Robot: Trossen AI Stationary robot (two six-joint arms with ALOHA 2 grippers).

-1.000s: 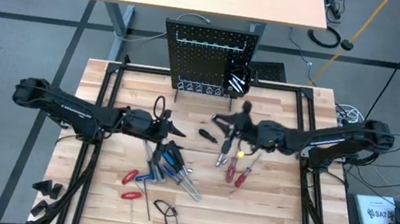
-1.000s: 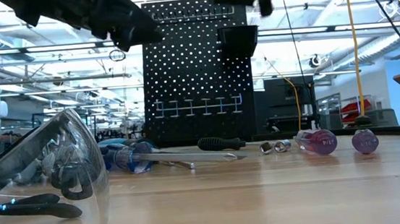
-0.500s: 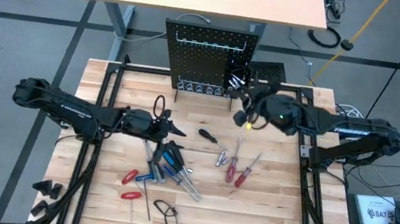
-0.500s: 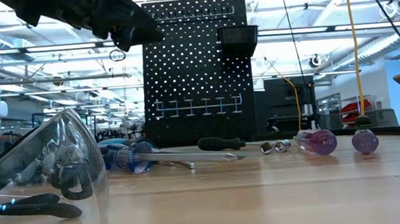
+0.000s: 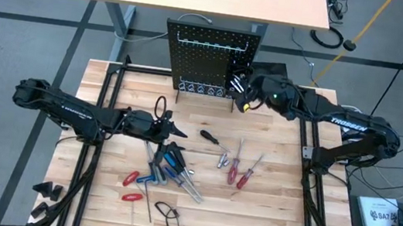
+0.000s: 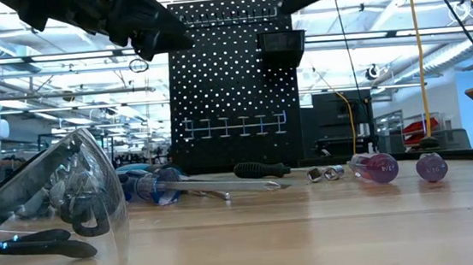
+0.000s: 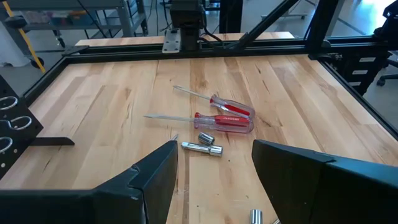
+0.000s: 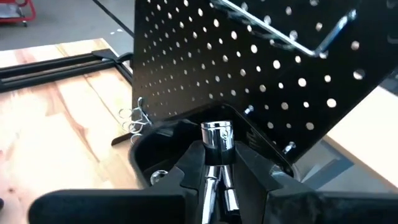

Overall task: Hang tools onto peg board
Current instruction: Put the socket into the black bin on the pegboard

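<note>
Right gripper (image 8: 217, 163) fingers pinch a silver bit (image 8: 217, 135) over the peg board (image 5: 210, 59) bin (image 8: 163, 155); left gripper (image 7: 214, 177) fingers wide.

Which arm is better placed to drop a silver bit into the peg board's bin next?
Right. The right gripper is shut on a silver bit directly over the black bin on the peg board. The left gripper hangs open mid-table, holding nothing.
</note>
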